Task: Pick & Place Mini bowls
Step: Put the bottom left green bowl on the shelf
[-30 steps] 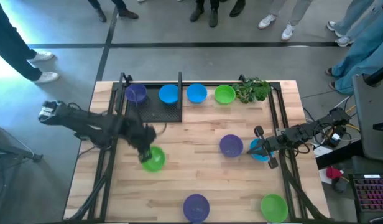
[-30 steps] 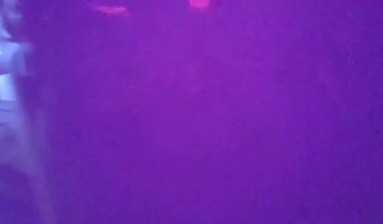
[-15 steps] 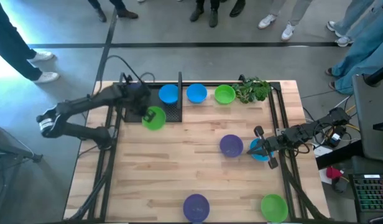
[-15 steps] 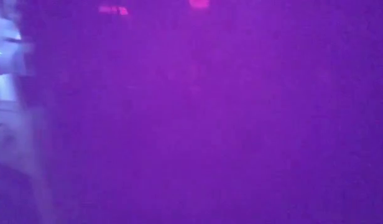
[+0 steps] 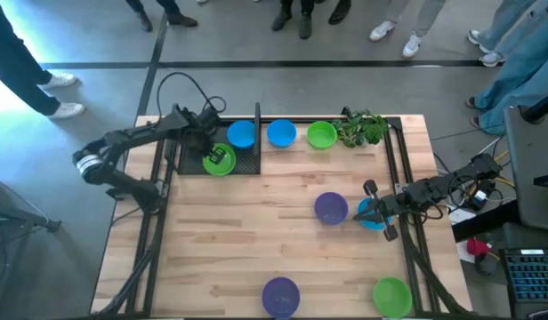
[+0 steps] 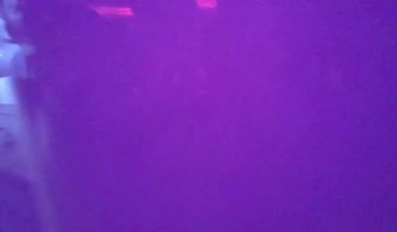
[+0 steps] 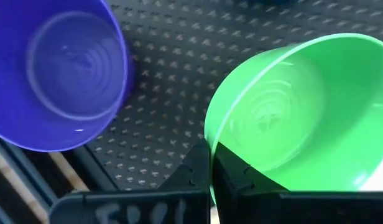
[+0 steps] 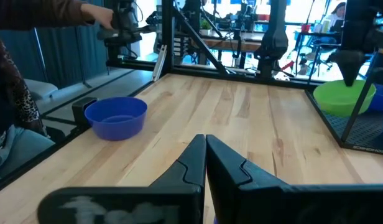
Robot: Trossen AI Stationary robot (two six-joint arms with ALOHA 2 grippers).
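I have the left gripper (image 5: 212, 153) pinching the rim of a lime green round plastic mini bowl (image 5: 219, 161) over the dark perforated tray (image 5: 243, 160) at the tabletop's far left corner, beside a purple plastic bowl (image 7: 58, 74). My right gripper (image 5: 372, 210) waits pressed together near the right edge.

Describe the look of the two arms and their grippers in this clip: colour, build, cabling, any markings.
Both arms are dark, slim and jointed. The left gripper has black angular fingers with faint pale lettering on the bar below; a black cable loops above that arm. The right gripper looks the same, with a smudged pale mark.
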